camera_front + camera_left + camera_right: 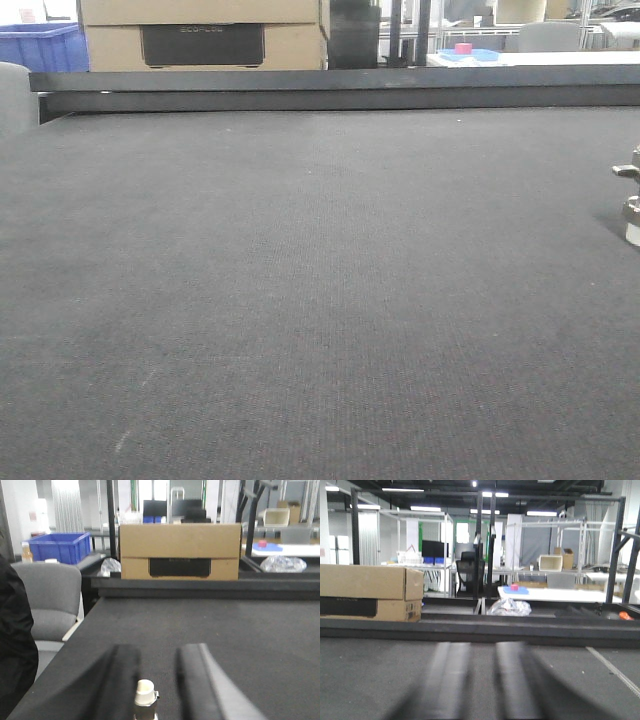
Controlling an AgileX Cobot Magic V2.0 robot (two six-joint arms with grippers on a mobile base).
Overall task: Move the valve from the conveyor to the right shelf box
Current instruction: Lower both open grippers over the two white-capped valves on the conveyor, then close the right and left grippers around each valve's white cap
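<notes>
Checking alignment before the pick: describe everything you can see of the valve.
The valve is a small silvery metal fitting with a pale round top, upright on the dark woven belt. Left wrist view shows it in the gap between the open left tool's fingers, apparently touching neither; its bottom is cut off. Front view catches only a sliver at the right edge, a short stub pointing left.

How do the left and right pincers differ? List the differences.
The left pincer has the valve standing between its fingers; the right pincer frames only bare belt. The left pincer's fingers look blurred and greyish; so do the right pincer's. Both are open, low over the belt.
</notes>
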